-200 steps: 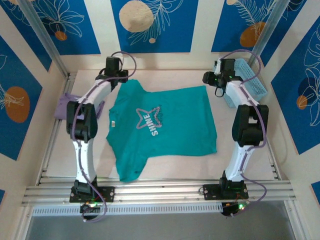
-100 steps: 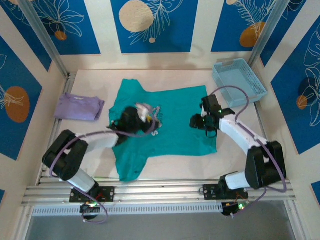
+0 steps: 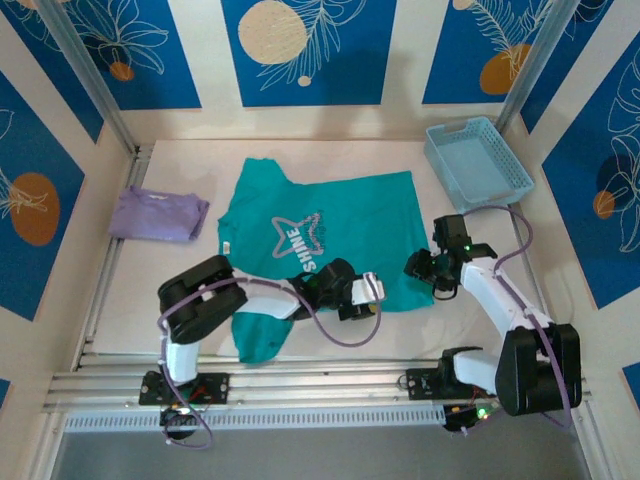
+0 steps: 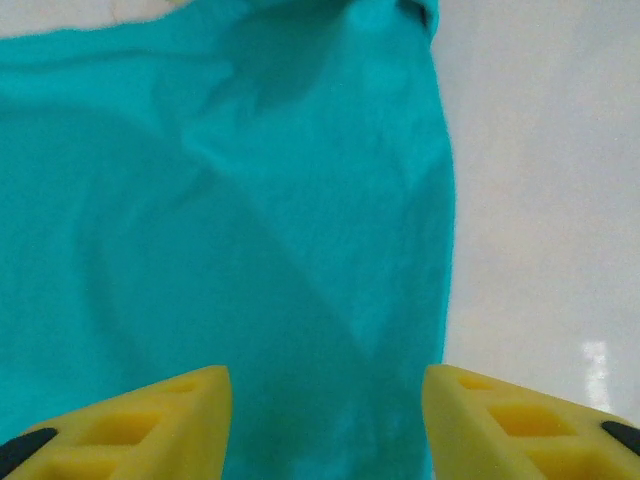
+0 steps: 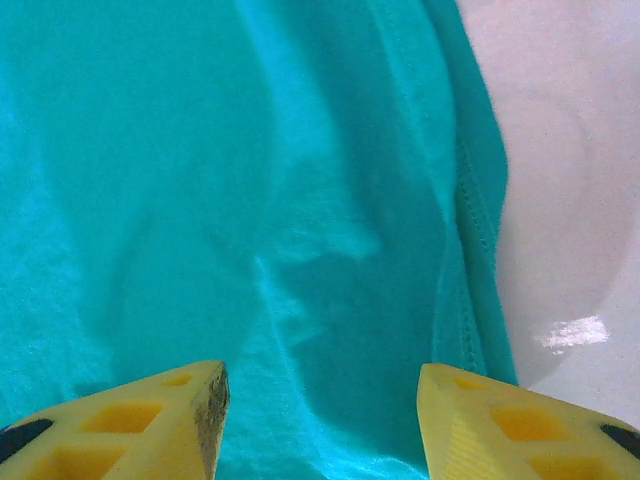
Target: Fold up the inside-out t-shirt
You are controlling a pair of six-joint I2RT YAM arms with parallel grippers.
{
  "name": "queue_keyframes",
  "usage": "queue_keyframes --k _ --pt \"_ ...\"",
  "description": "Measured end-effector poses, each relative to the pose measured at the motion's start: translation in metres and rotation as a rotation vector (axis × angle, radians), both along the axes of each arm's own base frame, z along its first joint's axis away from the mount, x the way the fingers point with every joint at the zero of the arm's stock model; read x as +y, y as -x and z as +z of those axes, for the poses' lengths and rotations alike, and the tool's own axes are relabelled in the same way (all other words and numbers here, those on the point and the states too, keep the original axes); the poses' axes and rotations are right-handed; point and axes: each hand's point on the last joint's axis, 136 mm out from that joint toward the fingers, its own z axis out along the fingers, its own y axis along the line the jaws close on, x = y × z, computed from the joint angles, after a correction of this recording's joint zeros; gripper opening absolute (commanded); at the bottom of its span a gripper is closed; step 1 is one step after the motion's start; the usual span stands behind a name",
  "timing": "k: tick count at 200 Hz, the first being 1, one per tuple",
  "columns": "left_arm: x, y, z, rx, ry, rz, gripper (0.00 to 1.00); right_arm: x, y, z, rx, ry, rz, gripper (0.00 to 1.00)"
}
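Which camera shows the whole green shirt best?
The top external view: the t-shirt lies spread flat, sleeves and star print visible. Both wrist views give patches of teal cloth and one edge against the table.

- A pale, off-white table [image 3: 330, 152] fills the middle of the enclosure.
- Its surface is glossy: small bright reflections [image 5: 568, 332] of overhead light sit on it in the wrist views.
- The walls [image 3: 300, 50] on three sides carry deep blue panels with white leaf outlines and tan and orange discs, separated by cream stripes [image 3: 405, 50].
- A slanting metal post [image 3: 85, 75] rises at the far left corner, and another [image 3: 535, 60] at the far right.
- Silver aluminium rails [image 3: 320, 378] run along the near edge, with a slotted white strip [image 3: 300, 418] just below.
- A grey band [image 3: 320, 455] lies along the bottom.
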Motion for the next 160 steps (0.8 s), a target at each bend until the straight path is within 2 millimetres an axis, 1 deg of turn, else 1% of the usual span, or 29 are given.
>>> queue_keyframes --k 11,19,33,54,61,79,110,138,160 --pt "0.000 -0.002 -0.010 0.000 -0.037 -0.004 0.45 0.001 -0.001 0.004 -0.015 -0.006 0.002 0.53" --pt "-0.003 -0.004 -0.010 -0.008 -0.041 -0.009 0.41 0.001 -0.001 0.005 -0.022 -0.010 0.004 0.53" --pt "-0.005 -0.006 -0.008 -0.023 -0.053 -0.013 0.32 0.003 -0.001 0.007 -0.026 -0.016 0.010 0.53" --pt "0.000 -0.005 -0.013 -0.030 -0.089 -0.022 0.15 0.004 0.000 0.007 -0.026 -0.021 0.018 0.52" --pt "0.002 -0.005 -0.014 -0.035 -0.100 -0.023 0.12 0.004 0.000 0.007 -0.026 -0.021 0.019 0.52" --pt "0.008 -0.005 -0.015 -0.037 -0.124 -0.016 0.09 0.008 0.001 0.007 -0.025 -0.027 0.031 0.52" --pt "0.036 -0.003 -0.015 -0.012 -0.169 0.027 0.06 0.022 0.008 0.005 -0.010 -0.022 0.093 0.52" --pt "0.062 -0.004 -0.015 0.036 -0.188 0.084 0.05 0.039 0.022 0.004 0.008 0.018 0.165 0.52" --pt "0.071 -0.005 -0.016 0.059 -0.190 0.112 0.05 0.052 0.036 0.000 0.009 0.055 0.207 0.52"
